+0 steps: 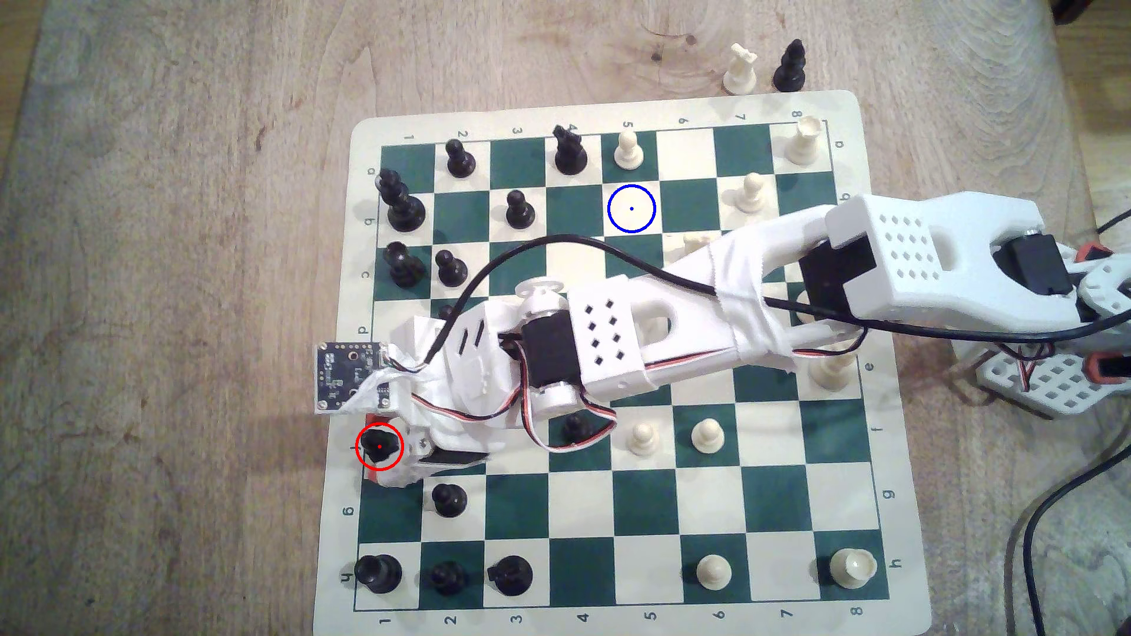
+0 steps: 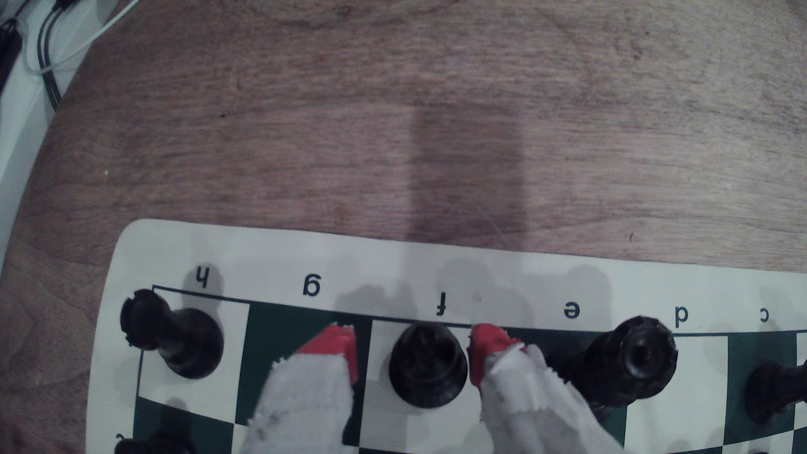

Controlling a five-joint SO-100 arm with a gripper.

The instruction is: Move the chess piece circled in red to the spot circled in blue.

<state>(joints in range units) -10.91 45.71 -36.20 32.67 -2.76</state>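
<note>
The red-ringed black bishop (image 1: 379,446) stands on the cream square of row f at the board's edge, on the exterior view's left. In the wrist view this bishop (image 2: 425,371) sits between my two red-tipped, cloth-wrapped fingers (image 2: 332,349). One fingertip touches its side; the other stands a small gap away. My gripper (image 1: 391,454) is open around the piece, low over the board. The blue-ringed cream square (image 1: 631,208) lies bare in the board's far half, near a white pawn (image 1: 628,150).
A black rook (image 2: 170,345) and a tall black piece (image 2: 629,366) flank the bishop along the edge row. A black pawn (image 1: 448,498) stands close by. My arm and its black cable (image 1: 538,244) stretch across the board (image 1: 857,110). Two pieces (image 1: 740,70) stand off it.
</note>
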